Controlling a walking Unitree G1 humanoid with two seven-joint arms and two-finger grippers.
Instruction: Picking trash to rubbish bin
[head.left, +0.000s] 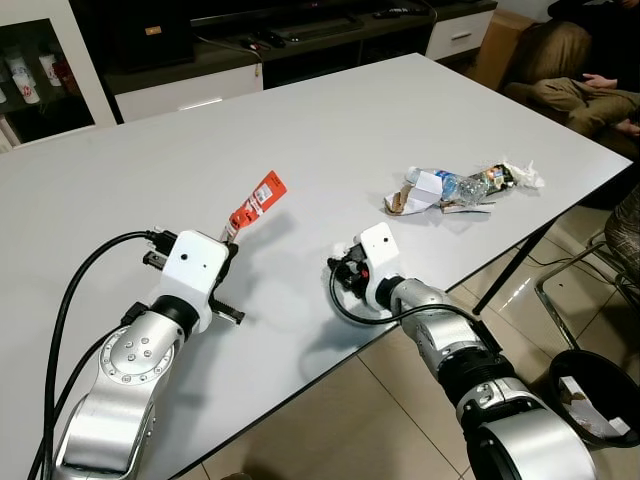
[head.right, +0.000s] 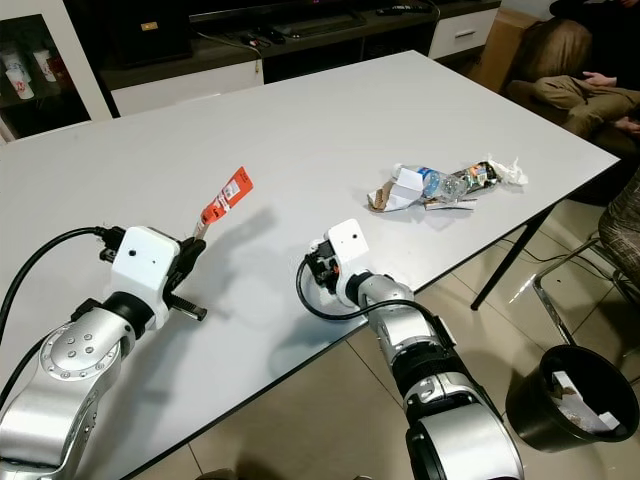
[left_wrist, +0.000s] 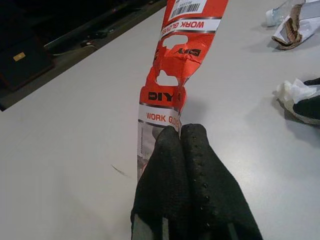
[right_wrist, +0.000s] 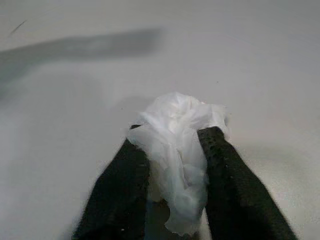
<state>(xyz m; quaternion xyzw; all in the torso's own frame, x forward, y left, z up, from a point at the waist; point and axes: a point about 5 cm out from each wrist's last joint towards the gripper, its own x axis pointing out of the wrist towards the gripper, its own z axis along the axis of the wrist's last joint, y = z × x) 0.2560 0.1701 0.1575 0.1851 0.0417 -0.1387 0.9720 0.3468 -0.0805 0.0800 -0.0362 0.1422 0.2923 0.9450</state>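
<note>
Left eye view: my left tool (head.left: 232, 240) is raised above the white bench (head.left: 330, 130), clenched on the lower end of a red work-glove label (head.left: 258, 200) that sticks up toward 1 o'clock from it. My right tool (head.left: 345, 268) rests low at the bench's near edge. At 2 o'clock from it, well apart, lies a heap of trash (head.left: 460, 187): torn card, a crushed plastic bottle and crumpled white paper, all touching. Down at 4 o'clock, on the tiled floor (head.left: 370, 420), stands a black rubbish bin (head.left: 590, 385) with some paper in it. A person's legs (head.left: 590, 95) show at the far right on a seat.

Right eye view: the same layout, with the label (head.right: 226, 198) held clear of the bench and the bin (head.right: 575, 395) beside the bench's leg.

Left wrist view: my two black fingers (left_wrist: 192, 170) are pressed together on the label (left_wrist: 172, 85), which reads "WORK GLOVES". Part of the trash heap (left_wrist: 295, 25) lies beyond at 2 o'clock.

Right wrist view: my fingers (right_wrist: 222, 175) are grasping a crumpled white tissue (right_wrist: 177, 145) between them, just above the bench (right_wrist: 75, 100).
</note>
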